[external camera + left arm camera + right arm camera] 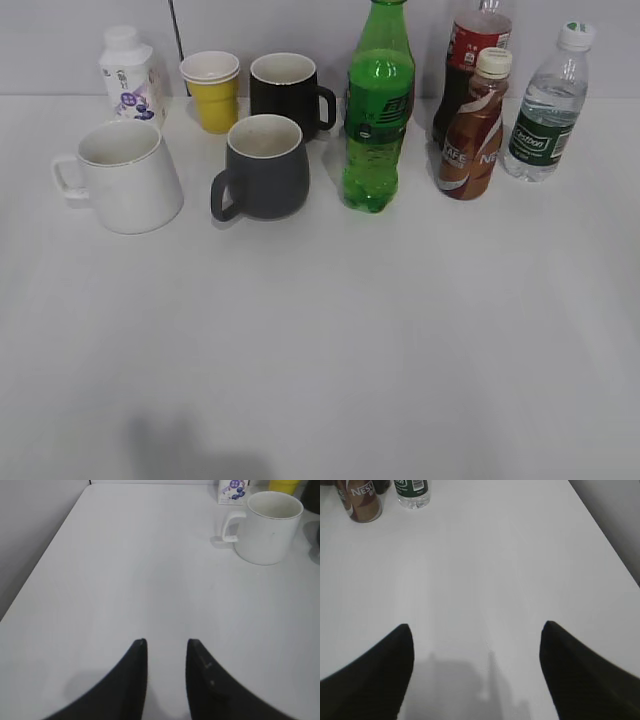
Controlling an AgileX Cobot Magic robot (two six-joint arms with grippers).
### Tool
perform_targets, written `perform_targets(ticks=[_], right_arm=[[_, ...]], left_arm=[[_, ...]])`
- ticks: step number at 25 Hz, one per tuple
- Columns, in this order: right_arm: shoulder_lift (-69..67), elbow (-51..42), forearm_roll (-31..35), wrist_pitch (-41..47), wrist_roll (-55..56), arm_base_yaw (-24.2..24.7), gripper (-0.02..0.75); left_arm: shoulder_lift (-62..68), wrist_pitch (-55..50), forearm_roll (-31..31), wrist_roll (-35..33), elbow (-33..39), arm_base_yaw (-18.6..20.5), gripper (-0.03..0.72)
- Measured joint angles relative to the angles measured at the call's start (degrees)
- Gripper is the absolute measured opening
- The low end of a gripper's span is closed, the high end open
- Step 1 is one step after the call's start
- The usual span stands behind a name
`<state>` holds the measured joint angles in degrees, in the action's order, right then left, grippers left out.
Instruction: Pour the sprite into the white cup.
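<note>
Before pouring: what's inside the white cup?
The white cup looks empty: only bare white inner wall shows through its mouth. Its bottom is hidden by the rim from both views.

bare table (330, 340) lies before the sprite (378, 110); grey mug (262, 167) and coffee bottle (474, 126) flank it.

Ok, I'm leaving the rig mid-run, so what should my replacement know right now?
Left gripper: open narrowly, empty, over bare table short of the white cup.
Right gripper: open wide, empty, well short of the bottles.
Sprite: upright in the bottle row, right of the grey mug, no cap visible on it.
Done: nothing.
Left: grasp the sprite, pour into the white cup.
</note>
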<state>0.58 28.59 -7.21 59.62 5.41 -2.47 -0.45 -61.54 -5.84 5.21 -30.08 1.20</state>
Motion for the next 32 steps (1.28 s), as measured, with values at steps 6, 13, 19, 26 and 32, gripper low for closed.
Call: perform_targets(ticks=[6,13,19,26,32], right_arm=[[0.0,0.0,0.0,0.0,0.0,0.0,0.587],[0.0,0.0,0.0,0.0,0.0,0.0,0.587],[0.0,0.0,0.0,0.0,0.0,0.0,0.587],[0.0,0.0,0.0,0.0,0.0,0.0,0.587],[0.0,0.0,0.0,0.0,0.0,0.0,0.587]], left_arm=[[0.0,0.0,0.0,0.0,0.0,0.0,0.214],[0.0,0.0,0.0,0.0,0.0,0.0,0.214],[0.0,0.0,0.0,0.0,0.0,0.0,0.214],[0.0,0.0,0.0,0.0,0.0,0.0,0.214],[0.0,0.0,0.0,0.0,0.0,0.0,0.214]])
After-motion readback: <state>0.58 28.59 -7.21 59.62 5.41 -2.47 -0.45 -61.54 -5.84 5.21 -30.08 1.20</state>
